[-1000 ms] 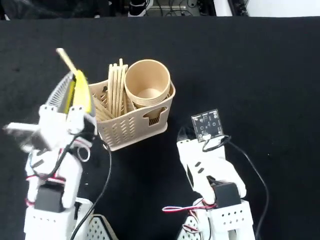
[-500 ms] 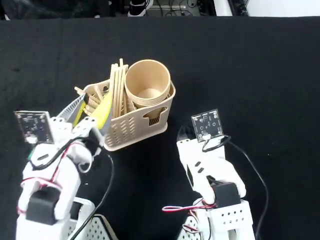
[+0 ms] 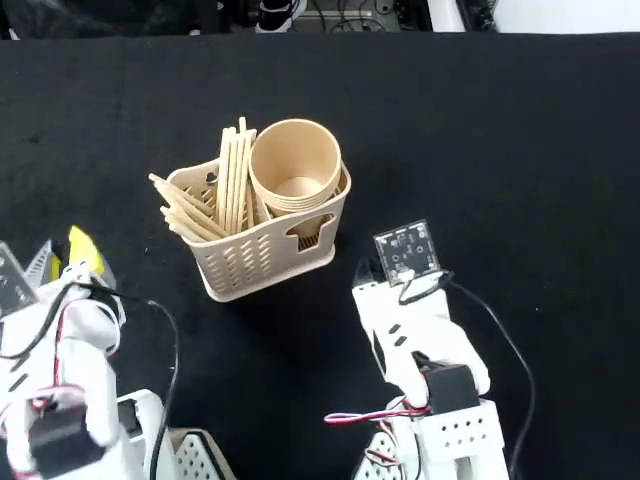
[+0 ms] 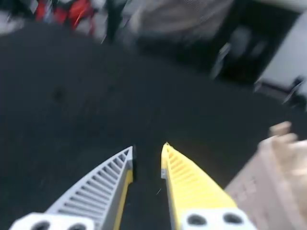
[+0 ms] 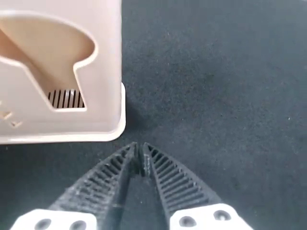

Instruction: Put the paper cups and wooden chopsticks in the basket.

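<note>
A beige slotted basket [image 3: 262, 252] stands on the black table. Stacked paper cups [image 3: 295, 165] sit in its right part and several wooden chopsticks [image 3: 232, 182] lean in its left part. My left gripper [image 3: 62, 255] is drawn back at the left edge, well clear of the basket [image 4: 278, 165]; its grey and yellow fingers [image 4: 184, 175] stand slightly apart with nothing between them. My right gripper [image 5: 139, 152] is shut and empty, low over the table just in front of the basket's handle wall [image 5: 62, 96].
The right arm's base [image 3: 425, 360] sits to the basket's lower right, the left arm's base [image 3: 60, 390] at the lower left. Black tabletop [image 3: 480, 150] stretches to the right and behind the basket.
My left gripper carried a chopstick over the basket, let it go there, then pulled back to the left edge, empty. The right arm stayed still.
</note>
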### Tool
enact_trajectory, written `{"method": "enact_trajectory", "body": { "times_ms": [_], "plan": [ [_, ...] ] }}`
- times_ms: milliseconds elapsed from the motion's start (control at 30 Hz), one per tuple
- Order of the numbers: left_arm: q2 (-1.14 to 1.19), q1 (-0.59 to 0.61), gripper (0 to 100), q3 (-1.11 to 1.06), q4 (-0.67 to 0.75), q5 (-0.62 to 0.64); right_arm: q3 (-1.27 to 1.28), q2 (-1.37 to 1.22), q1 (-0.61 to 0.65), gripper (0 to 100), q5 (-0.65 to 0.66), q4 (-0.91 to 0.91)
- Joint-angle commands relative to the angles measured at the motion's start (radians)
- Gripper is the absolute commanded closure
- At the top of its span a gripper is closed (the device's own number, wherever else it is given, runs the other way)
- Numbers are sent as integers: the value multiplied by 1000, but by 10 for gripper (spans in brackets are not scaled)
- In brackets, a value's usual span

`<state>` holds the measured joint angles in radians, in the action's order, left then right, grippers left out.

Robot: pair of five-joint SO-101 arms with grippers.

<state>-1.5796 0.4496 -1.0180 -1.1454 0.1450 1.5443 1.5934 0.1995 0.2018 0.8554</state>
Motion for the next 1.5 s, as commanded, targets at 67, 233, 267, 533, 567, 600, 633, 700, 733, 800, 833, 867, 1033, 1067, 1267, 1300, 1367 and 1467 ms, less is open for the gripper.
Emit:
{"method": "enact_trajectory", "body": {
  "times_ms": [67,233,267,533,567,600,633,700,733,800,833,867,1033,1067,1267,1300,1367,1467],
  "plan": [
    [0,39,902,-372,235,-141,51,12,12,972,43,-103],
    [0,41,901,-608,345,-227,153,-2,5,973,35,-132],
    [0,39,899,-631,347,-227,151,2,2,973,37,-89],
    [0,45,902,-688,353,-230,153,47,-61,973,43,219],
    [0,50,902,-688,354,-230,153,51,-68,973,43,250],
    [0,64,902,-688,353,-230,151,61,-80,973,43,270],
    [0,77,902,-688,347,-230,151,74,-92,973,43,281],
    [0,91,902,-688,345,-230,151,99,-118,973,43,307],
    [0,97,902,-688,345,-230,151,111,-129,973,43,331],
    [9,117,902,-688,344,-230,151,139,-146,973,43,362],
    [9,130,902,-688,342,-230,150,145,-149,973,43,365],
    [9,145,902,-688,324,-230,150,156,-153,973,43,370],
    [0,154,903,-684,172,-226,148,163,-149,973,41,373],
    [0,157,912,-682,169,-224,148,163,-149,973,41,373],
    [0,151,973,-682,173,-221,148,163,-149,973,43,373],
    [0,151,970,-684,176,-221,148,163,-149,973,43,373],
    [0,160,968,-684,176,-224,148,163,-149,973,43,373],
    [0,160,967,-684,176,-229,148,163,-149,973,43,373]
  ]
}}
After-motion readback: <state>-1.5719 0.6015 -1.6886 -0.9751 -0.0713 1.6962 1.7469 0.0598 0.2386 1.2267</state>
